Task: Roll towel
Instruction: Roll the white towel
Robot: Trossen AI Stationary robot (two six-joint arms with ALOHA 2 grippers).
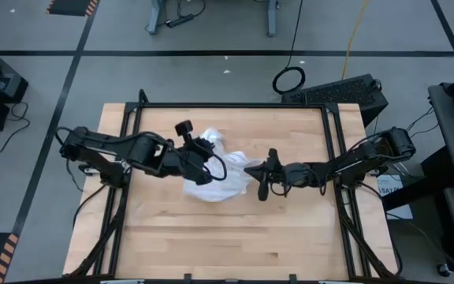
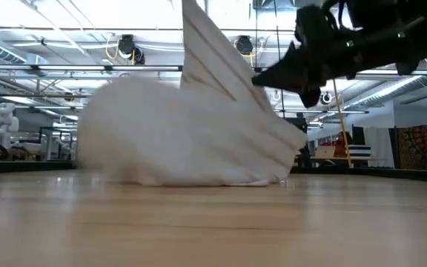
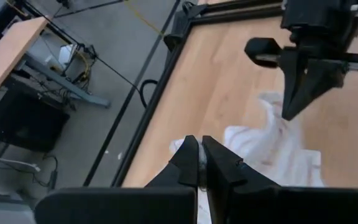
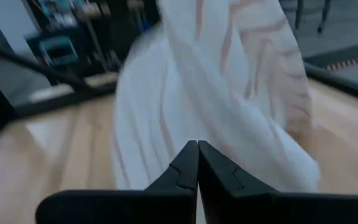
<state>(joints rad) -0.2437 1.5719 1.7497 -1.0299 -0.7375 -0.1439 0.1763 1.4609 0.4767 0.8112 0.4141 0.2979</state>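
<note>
High view: one thin white striped cloth towel [image 1: 211,170] lies bunched near the middle of the wooden table [image 1: 227,237], between my two grippers, the left gripper [image 1: 203,150] over it and the right gripper [image 1: 252,169] at its edge. Low view: it peaks upward, so I judge it light, limp and fold-prone, best pinched at a hem or corner. Wrist views: both pairs of fingers are closed tight, the left seemingly pinching cloth; the right's hold is unclear.

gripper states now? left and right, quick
Left gripper: closed, pinching a fold of the towel, lifted off the table.
Right gripper: closed at the towel's edge; whether it grips cloth cannot be told.
</note>
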